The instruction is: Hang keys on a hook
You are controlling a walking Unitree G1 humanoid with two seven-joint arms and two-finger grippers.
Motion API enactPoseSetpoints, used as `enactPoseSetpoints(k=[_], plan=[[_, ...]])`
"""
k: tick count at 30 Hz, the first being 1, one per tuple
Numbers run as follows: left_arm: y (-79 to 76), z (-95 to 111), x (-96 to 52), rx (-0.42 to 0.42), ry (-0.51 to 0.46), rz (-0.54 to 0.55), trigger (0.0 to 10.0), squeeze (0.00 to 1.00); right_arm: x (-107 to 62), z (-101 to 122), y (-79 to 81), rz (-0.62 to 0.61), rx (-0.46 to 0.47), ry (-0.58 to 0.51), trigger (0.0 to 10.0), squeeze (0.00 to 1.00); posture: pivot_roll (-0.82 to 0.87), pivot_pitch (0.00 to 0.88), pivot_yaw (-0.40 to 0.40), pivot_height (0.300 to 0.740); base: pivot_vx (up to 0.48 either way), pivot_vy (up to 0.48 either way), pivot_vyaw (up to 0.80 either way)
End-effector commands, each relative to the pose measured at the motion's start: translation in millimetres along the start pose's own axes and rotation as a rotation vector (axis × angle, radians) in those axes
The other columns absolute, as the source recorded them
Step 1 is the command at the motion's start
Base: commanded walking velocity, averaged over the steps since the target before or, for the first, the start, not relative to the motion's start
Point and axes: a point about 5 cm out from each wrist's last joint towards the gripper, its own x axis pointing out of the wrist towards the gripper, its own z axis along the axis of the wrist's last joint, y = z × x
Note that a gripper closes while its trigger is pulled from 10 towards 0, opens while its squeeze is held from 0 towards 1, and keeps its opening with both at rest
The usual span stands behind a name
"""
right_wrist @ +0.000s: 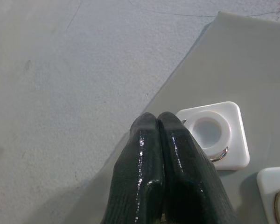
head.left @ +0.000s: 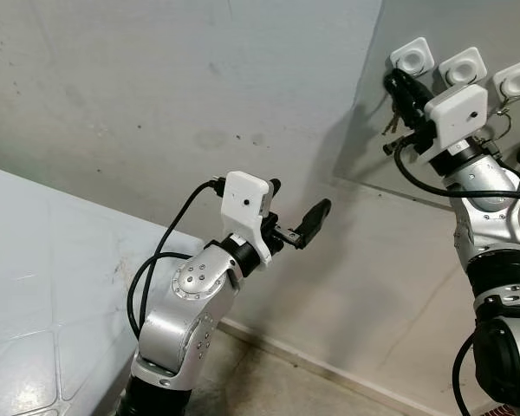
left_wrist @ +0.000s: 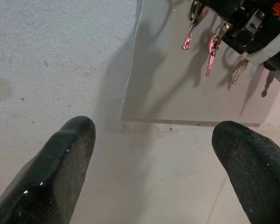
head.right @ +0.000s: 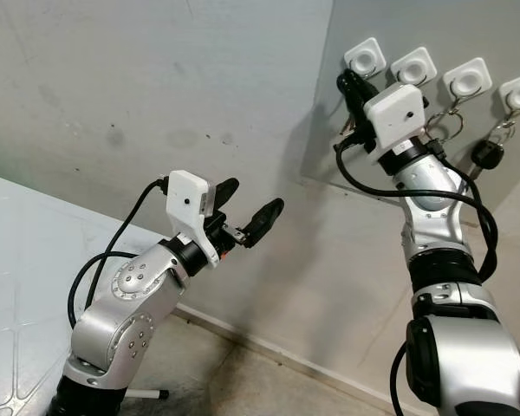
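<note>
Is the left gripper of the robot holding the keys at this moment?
No, the left gripper is open with bare wall between its fingers, and the keys hang farther off by the hooks.

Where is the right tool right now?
The right tool is raised to the wall panel on the robot's right, fingers closed on a bunch of keys, right beside the leftmost white hook.

four white square hooks sit in a row on one grey panel, running from 9 to 3 o'clock. all four of them carry key sets: one bunch of keys under the first hook, one ring each at the second and third, one black fob at the fourth.
</note>
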Motion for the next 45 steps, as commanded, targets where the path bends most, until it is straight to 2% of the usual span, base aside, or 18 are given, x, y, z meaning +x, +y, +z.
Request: enactPoseSetpoints(k=[1,4,11,16,21,24,27,28,29,30,31,33,36,37,39,41,42,45], plan=[[-2.0,4,-2.1,-0.004,-0.013,-0.003,10.0,0.00,-4.9,-13,18.2,0.098,-0.004,0.068,10.0,0.00,0.01,0.095,-0.031,0.740,0.000,0.000,0.00],[-2.1,3,-2.8,-0.007,-0.012,-0.001,10.0,0.00,-7.1,-16,20.9,0.108,-0.006,0.085,10.0,0.00,0.01,0.093,-0.031,0.740,0.000,0.000,0.00],[-3.8,2,-3.2,-0.015,-0.010,-0.002,10.0,0.00,-10.9,-20,30.4,0.188,-0.126,0.118,10.0,0.00,0.00,0.089,-0.032,0.740,0.000,0.000,0.00],[-4.6,2,-3.1,-0.018,-0.009,-0.003,10.0,0.00,-10.5,-18,33.8,0.178,-0.091,0.092,10.0,0.00,0.00,0.088,-0.033,0.740,0.000,0.000,0.00],[-5.1,1,-3.4,-0.021,-0.008,-0.001,10.0,0.00,-6.8,-13,31.9,0.096,0.008,0.041,10.0,0.00,0.00,0.089,-0.033,0.740,0.000,0.000,0.00],[-5.2,2,-3.3,-0.022,-0.008,-0.001,10.0,0.00,-7.1,-13,35.9,0.106,-0.010,0.033,10.0,0.00,0.00,0.093,-0.033,0.740,0.000,0.000,0.00],[-4.8,2,-3.3,-0.025,-0.009,0.000,10.0,0.00,-8.4,-16,39.8,0.086,0.050,0.044,10.0,0.00,0.00,0.094,-0.033,0.740,0.000,0.000,0.00],[-5.2,1,-3.2,-0.025,-0.008,0.000,10.0,0.00,-8.6,-17,38.9,0.034,0.142,0.030,10.0,0.00,0.00,0.097,-0.034,0.740,0.000,0.000,0.00],[-5.2,1,-3.2,-0.025,-0.008,0.000,10.0,0.00,-8.6,-17,38.9,0.034,0.142,0.030,10.0,0.00,0.00,0.097,-0.034,0.740,0.000,0.000,0.00],[-5.5,1,-3.2,-0.027,-0.007,0.001,10.0,0.00,-7.4,-18,32.4,-0.084,0.354,-0.004,10.0,0.00,0.00,0.100,-0.035,0.740,0.000,0.000,0.00],[-5.6,1,-3.5,-0.028,-0.006,0.002,10.0,0.00,-7.3,-20,27.8,-0.158,0.498,-0.024,10.0,0.00,0.00,0.103,-0.035,0.740,0.000,0.000,0.00],[-5.8,1,-3.7,-0.029,-0.006,0.002,10.0,0.00,-7.2,-20,27.2,-0.169,0.520,-0.027,10.0,0.00,0.00,0.105,-0.035,0.740,0.000,0.000,0.00],[-5.7,1,-4.1,-0.030,-0.005,0.003,10.0,0.00,-6.2,-19,28.5,-0.148,0.491,-0.027,10.0,0.00,0.00,0.107,-0.035,0.740,0.000,0.000,0.00],[-5.5,1,-4.2,-0.031,-0.003,0.004,10.0,0.00,-5.6,-17,32.3,-0.099,0.382,-0.011,10.0,0.00,0.00,0.108,-0.035,0.740,0.000,0.000,0.00],[-5.7,1,-4.1,-0.032,-0.003,0.004,10.0,0.00,-4.9,-16,34.5,-0.066,0.342,-0.002,10.0,0.00,0.00,0.110,-0.037,0.740,0.000,0.000,0.00],[-5.7,1,-4.0,-0.032,-0.004,0.006,10.0,0.00,-5.5,-13,40.7,0.038,0.182,0.014,10.0,0.00,0.00,0.110,-0.040,0.740,0.000,0.000,0.00],[-5.7,1,-4.0,-0.032,-0.004,0.006,10.0,0.00,-5.5,-13,40.7,0.038,0.182,0.014,10.0,0.00,0.00,0.110,-0.040,0.740,0.000,0.000,0.00],[-6.0,1,-3.8,-0.036,-0.008,0.009,10.0,0.00,-10.0,-15,54.5,0.224,-0.058,0.074,10.0,0.00,0.00,0.110,-0.040,0.740,0.000,0.000,0.00]])
